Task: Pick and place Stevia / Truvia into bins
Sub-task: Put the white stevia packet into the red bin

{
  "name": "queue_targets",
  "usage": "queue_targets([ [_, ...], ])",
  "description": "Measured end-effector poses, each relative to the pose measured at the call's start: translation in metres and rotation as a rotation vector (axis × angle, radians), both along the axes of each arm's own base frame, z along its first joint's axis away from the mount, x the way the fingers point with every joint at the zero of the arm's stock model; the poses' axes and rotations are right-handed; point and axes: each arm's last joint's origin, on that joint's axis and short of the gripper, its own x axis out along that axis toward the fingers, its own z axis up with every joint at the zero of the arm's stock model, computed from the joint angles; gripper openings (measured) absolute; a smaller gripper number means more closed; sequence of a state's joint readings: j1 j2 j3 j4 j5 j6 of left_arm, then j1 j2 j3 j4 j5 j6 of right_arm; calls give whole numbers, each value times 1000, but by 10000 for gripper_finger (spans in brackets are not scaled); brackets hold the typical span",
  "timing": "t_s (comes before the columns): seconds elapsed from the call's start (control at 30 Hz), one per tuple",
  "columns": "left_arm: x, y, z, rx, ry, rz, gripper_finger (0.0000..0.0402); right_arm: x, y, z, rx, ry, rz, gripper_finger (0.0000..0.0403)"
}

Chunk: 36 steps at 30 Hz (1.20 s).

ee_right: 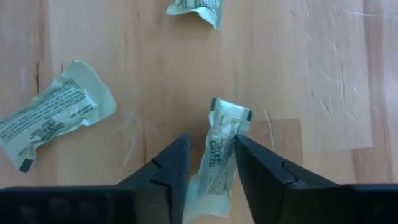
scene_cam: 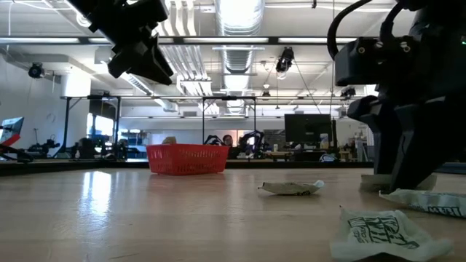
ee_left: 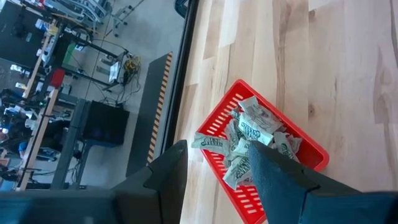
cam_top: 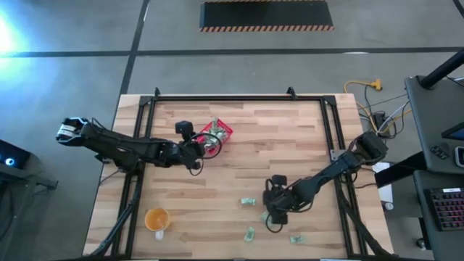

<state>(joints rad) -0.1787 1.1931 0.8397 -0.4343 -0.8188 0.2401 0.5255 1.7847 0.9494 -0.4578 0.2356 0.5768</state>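
Observation:
The red basket (cam_top: 216, 134) stands on the table's far middle, with several green-and-white Stevia packets (ee_left: 252, 134) heaped in it. My left gripper (cam_top: 201, 152) hovers open just above its left side, nothing between the fingers (ee_left: 168, 177). More packets lie flat on the wood near the front right (cam_top: 249, 201) (cam_top: 249, 233) (cam_top: 297, 238). My right gripper (cam_top: 273, 216) points steeply down there, open, its fingers on either side of one packet (ee_right: 221, 155) that lies on the table. My right gripper comes from above with a finger along each long side of the packet (ee_right: 231, 124), which lies along the fingers, flat on the wood. Whether the fingers (ee_right: 252, 165) touch it I cannot tell.
An orange cup (cam_top: 157, 217) stands near the front left. Black rails (cam_top: 239, 99) frame the tabletop. In the right wrist view, two loose packets (ee_right: 53, 118) (ee_right: 196, 9) lie close to the one between the fingers. Bare wood lies between the basket and the loose packets.

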Motion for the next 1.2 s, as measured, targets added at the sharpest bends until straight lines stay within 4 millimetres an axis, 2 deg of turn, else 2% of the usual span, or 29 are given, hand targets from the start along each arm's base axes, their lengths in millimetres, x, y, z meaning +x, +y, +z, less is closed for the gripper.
queue_targets([
  [0.3, -1, 0, -4, 2, 9, 0, 156, 2, 1, 3, -23, 10, 66, 42],
  [0.5, -1, 0, -4, 2, 9, 0, 156, 5, 2, 6, -71, -9, 125, 11],
  [0.63, -1, 0, -4, 2, 9, 0, 156, 10, 1, 11, -208, -67, 183, 9],
  [0.77, -1, 0, -4, 2, 9, 0, 156, 18, -4, 19, -424, -140, 208, 9],
  [0.97, -1, 0, -4, 3, 9, 0, 156, 41, -24, 36, -683, -211, 187, 9],
  [1.2, -2, 0, -5, 4, 20, 0, 156, 86, -72, 59, -701, -349, 238, 9],
])
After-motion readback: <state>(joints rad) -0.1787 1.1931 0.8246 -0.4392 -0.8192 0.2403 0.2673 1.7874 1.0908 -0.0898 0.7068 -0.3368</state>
